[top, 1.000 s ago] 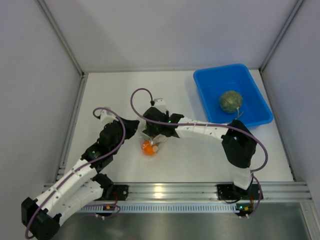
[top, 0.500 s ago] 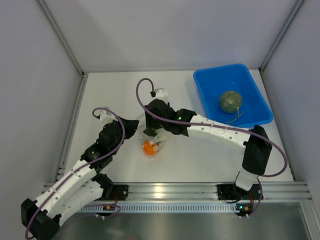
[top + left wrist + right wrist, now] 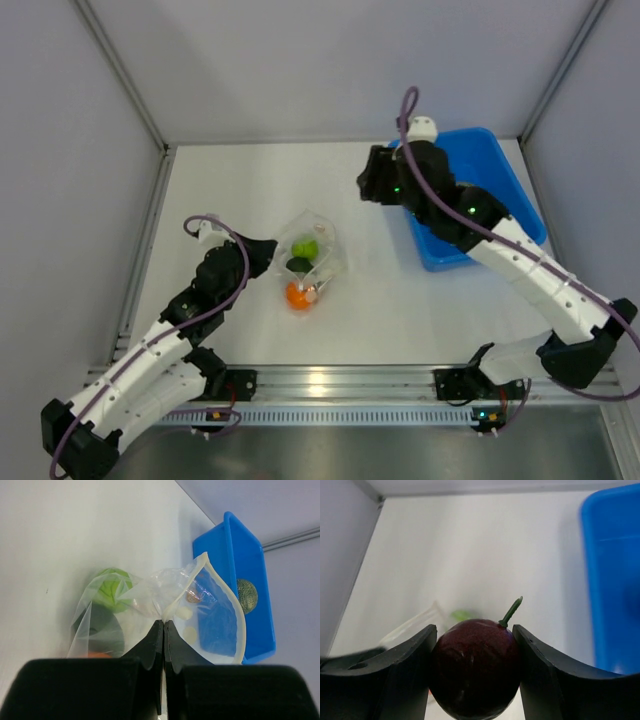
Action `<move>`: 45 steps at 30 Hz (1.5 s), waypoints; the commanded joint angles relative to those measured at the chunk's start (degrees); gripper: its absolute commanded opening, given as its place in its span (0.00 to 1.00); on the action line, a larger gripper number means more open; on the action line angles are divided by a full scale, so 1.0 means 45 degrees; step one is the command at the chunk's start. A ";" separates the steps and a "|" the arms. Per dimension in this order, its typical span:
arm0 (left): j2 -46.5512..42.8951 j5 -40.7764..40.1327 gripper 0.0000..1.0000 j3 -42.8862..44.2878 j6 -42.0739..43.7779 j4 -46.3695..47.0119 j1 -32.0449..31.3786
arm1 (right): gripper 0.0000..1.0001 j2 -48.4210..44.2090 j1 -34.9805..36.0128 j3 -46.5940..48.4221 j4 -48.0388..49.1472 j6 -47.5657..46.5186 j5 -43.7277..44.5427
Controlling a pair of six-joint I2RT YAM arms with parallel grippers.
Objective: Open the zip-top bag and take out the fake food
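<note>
The zip-top bag (image 3: 312,258) lies open at mid-table with a green apple (image 3: 305,247), a dark piece (image 3: 298,264) and an orange (image 3: 297,295) in it. My left gripper (image 3: 263,256) is shut on the bag's rim, as the left wrist view (image 3: 163,622) shows, and the mouth (image 3: 220,615) gapes to the right. My right gripper (image 3: 474,630) is shut on a dark red round fruit (image 3: 475,672) with a green stem. It is raised at the blue bin's left edge (image 3: 378,183). The melon (image 3: 246,595) lies in the bin, hidden by my arm in the top view.
The blue bin (image 3: 495,160) stands at the back right, with my right arm crossing over it. Grey walls close in the table on the left, back and right. The bag's rim shows blurred below my right gripper (image 3: 412,622).
My right gripper has come out of the bag holding the dark red fruit and swung up and right to the bin's left edge. The bag's contents are now uncovered. The left arm has not moved.
</note>
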 commanded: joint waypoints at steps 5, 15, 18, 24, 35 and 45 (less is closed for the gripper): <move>-0.0331 -0.0172 0.00 0.0601 0.0115 0.0369 -0.0009 | 0.44 -0.2144 -0.5231 -0.2280 -0.0861 -0.1656 0.0377; -0.0038 0.0335 0.00 0.1011 -0.0003 0.0369 -0.0009 | 0.46 -0.1932 -0.8951 -0.6204 0.0739 -0.1971 -0.1126; -0.0116 0.0356 0.00 0.1012 -0.0003 0.0370 -0.0029 | 0.47 -0.1347 -0.9069 -0.7044 0.1460 -0.1815 -0.1301; -0.0369 0.0336 0.00 0.1031 0.0095 0.0272 -0.0029 | 0.51 -0.0583 -0.9089 -0.7808 0.2283 -0.1619 -0.1537; -0.0369 0.0551 0.00 0.1109 0.0212 0.0174 -0.0029 | 0.87 -0.1050 -0.9050 -0.7517 0.2031 -0.1853 -0.1790; -0.0272 0.0532 0.00 0.1226 0.0154 0.0154 -0.0029 | 0.71 -0.3432 -0.8037 -0.6523 0.0959 -0.0937 -0.3177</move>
